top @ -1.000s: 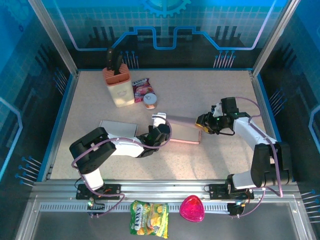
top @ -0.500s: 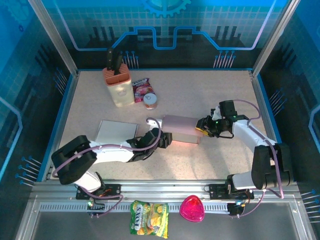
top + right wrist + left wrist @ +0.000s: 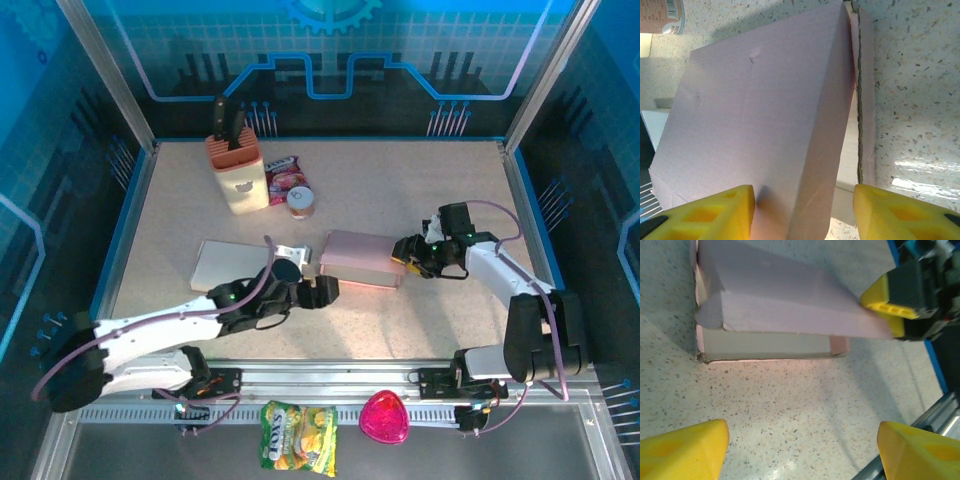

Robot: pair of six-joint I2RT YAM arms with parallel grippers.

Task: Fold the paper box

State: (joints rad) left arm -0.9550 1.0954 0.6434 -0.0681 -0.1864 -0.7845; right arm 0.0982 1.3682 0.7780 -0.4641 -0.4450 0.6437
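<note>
box: pink paper box (image 3: 362, 258) sits on the counter (image 3: 420, 190), a bit right of centre, between the two sets of fingers.
left fingers: (image 3: 326, 290) well above the counter just off the box's near-left corner. Spread wide, nothing between them, clear of the box.
right fingers: (image 3: 408, 254) at the box's right end. Apart and straddling that end, not clamped.
top view adds: overall layout, with both arms reaching in from the near edge. Lid looks partly open from up here.
left wrist adds: lid is not flush. It sits raised over the base, with a pale inner wall showing along the near side. A yellow fingertip (image 3: 888, 301) of the right arm rests against the lid's far end.
right wrist adds: lid is tilted. A narrow side flap (image 3: 866, 100) runs beside its right edge with a slit between them. One fingertip (image 3: 710, 212) is against the lid face; the other is apart from the flap.
around: flat pale sheet (image 3: 228, 264) left of the box. Well behind the box are a beige holder (image 3: 238, 175) with a dark handle, a snack packet (image 3: 282, 174) and a small can (image 3: 300, 202).
in the way: left arm (image 3: 180, 320) reaches across the counter, its wrist covering the sheet's right corner.
front ledge: yellow snack bag (image 3: 298, 436) and pink heart-shaped thing (image 3: 385, 418), off the counter.
</note>
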